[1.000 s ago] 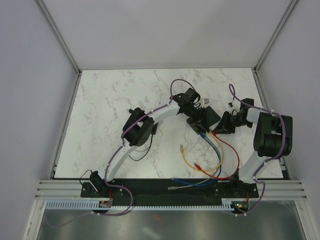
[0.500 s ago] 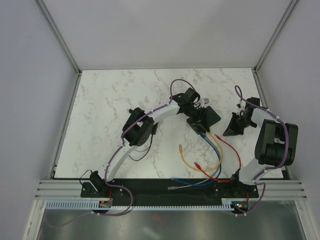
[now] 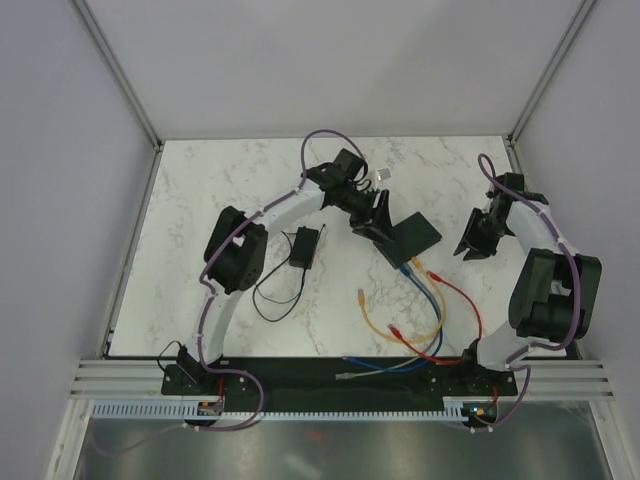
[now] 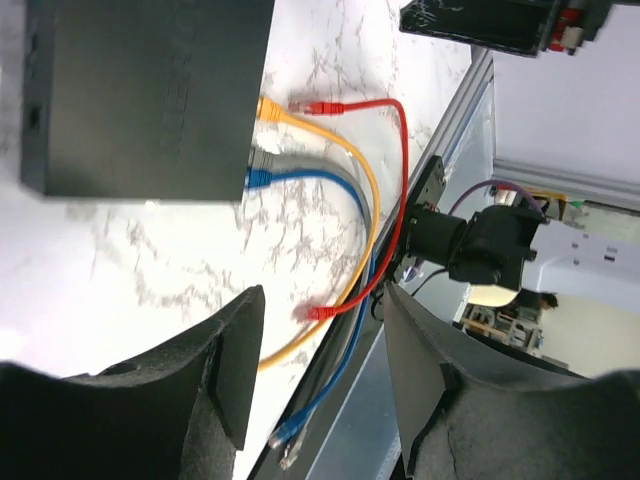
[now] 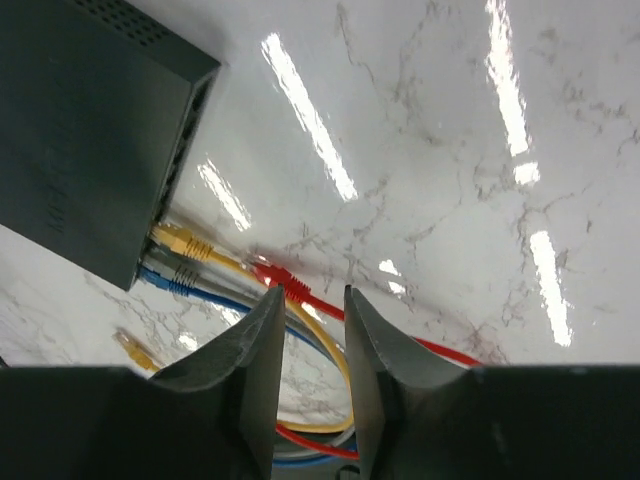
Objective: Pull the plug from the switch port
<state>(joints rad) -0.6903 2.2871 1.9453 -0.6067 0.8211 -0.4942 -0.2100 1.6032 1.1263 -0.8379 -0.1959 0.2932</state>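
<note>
Lying loose beside the switch (image 5: 80, 110), the red plug (image 5: 272, 272) sits below the right end effector (image 5: 312, 300), parted and empty.

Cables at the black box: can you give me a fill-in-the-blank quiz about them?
The plug lying loose beside the box belongs to the ___ cable.
Plugged into the box are a yellow plug, a grey plug and a ___ one.
The left end effector is open and holds ___.
Missing words: red; blue; nothing.
</note>
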